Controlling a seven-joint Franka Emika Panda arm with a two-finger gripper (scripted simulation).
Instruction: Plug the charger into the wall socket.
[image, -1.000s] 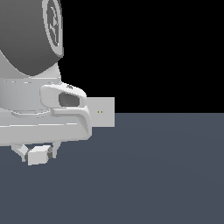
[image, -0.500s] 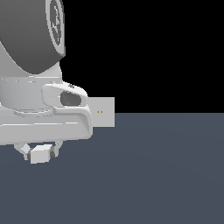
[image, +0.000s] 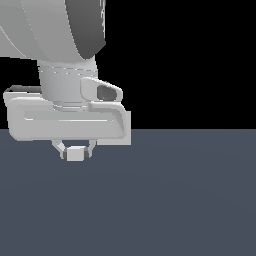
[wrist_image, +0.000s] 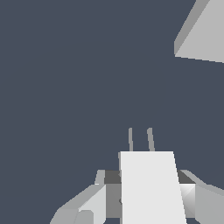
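Observation:
In the exterior view my gripper (image: 75, 153) is shut on the charger (image: 75, 154), a small white block held a little above the dark floor. Behind my hand only a narrow strip of the light-grey wall socket (image: 128, 125) shows, and its two holes are hidden. The wrist view shows the charger (wrist_image: 151, 188) between my fingers (wrist_image: 85, 205), with two thin prongs (wrist_image: 150, 139) sticking out ahead. There the wall socket (wrist_image: 203, 30) appears as a grey slab, off to one side of where the prongs point and well apart from them.
A flat dark blue-grey floor (image: 175, 200) fills the lower half of the exterior view under a black background. My bulky arm and hand (image: 65, 120) block the exterior view's left.
My hand has carried the charger toward the exterior view's right and slightly upward. The socket panel, earlier showing its two holes, is now mostly covered by my hand.

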